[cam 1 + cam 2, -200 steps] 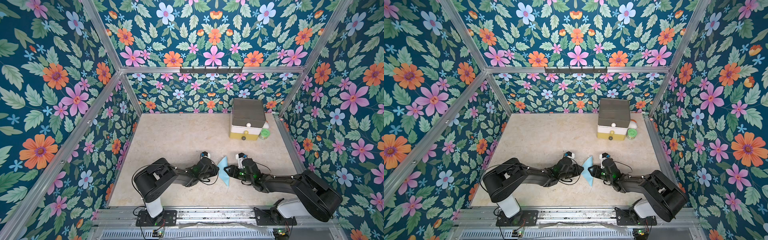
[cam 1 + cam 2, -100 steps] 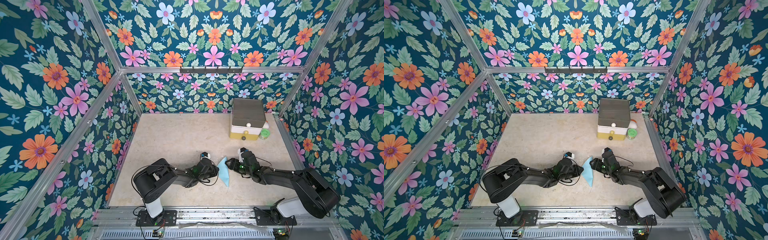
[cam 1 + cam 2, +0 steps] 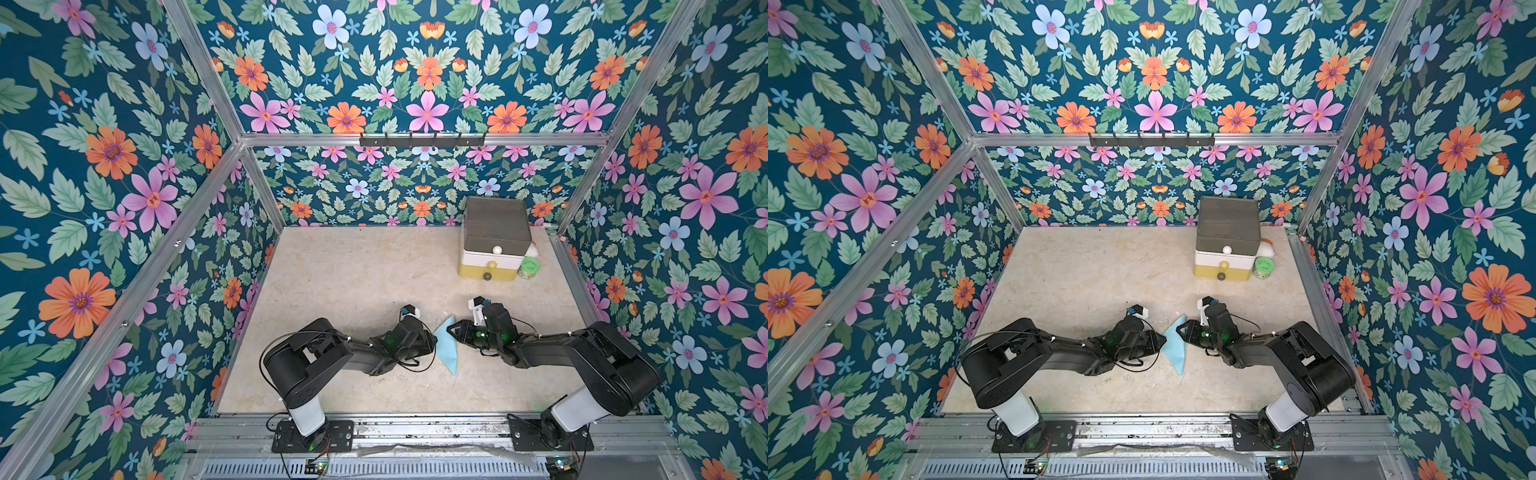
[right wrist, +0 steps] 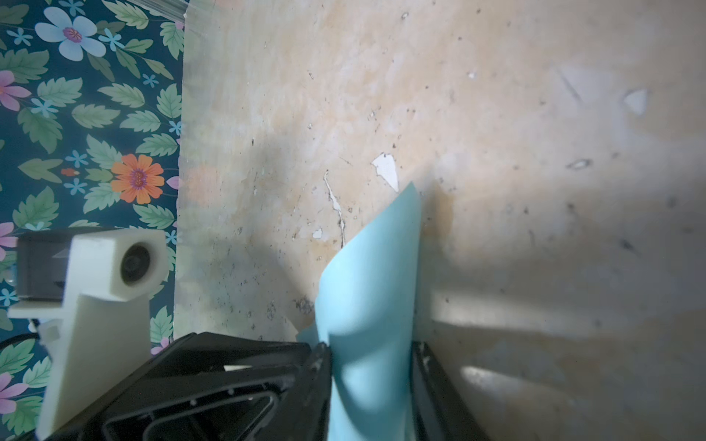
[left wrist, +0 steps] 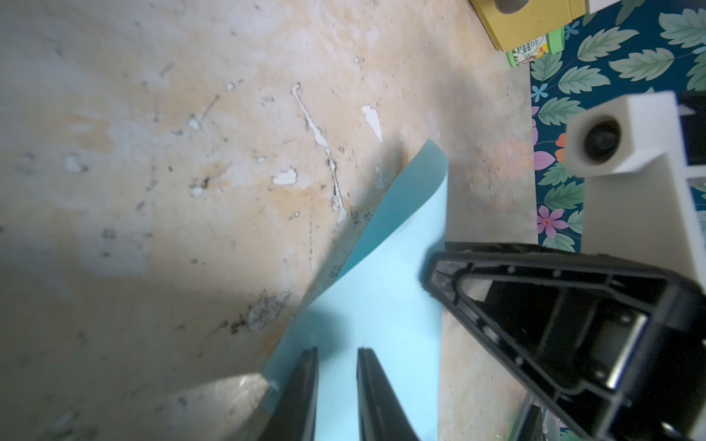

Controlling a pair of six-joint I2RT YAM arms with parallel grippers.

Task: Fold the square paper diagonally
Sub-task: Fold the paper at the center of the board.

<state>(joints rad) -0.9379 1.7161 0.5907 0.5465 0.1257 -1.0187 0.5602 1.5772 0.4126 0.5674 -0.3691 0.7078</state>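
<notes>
Two claws at the square paper, lower centre: left claw slightly spread over it; right claw straddles its raised half, grip unclear; match corners before creasing

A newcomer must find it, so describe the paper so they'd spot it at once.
Start at the beige table, near its front edge where the left arm and right arm almost meet. The paper sits between their jaws: the only sky-blue thing, thin and sharply pointed.

Blue square paper on table, left claw, right claw flanking it
</notes>
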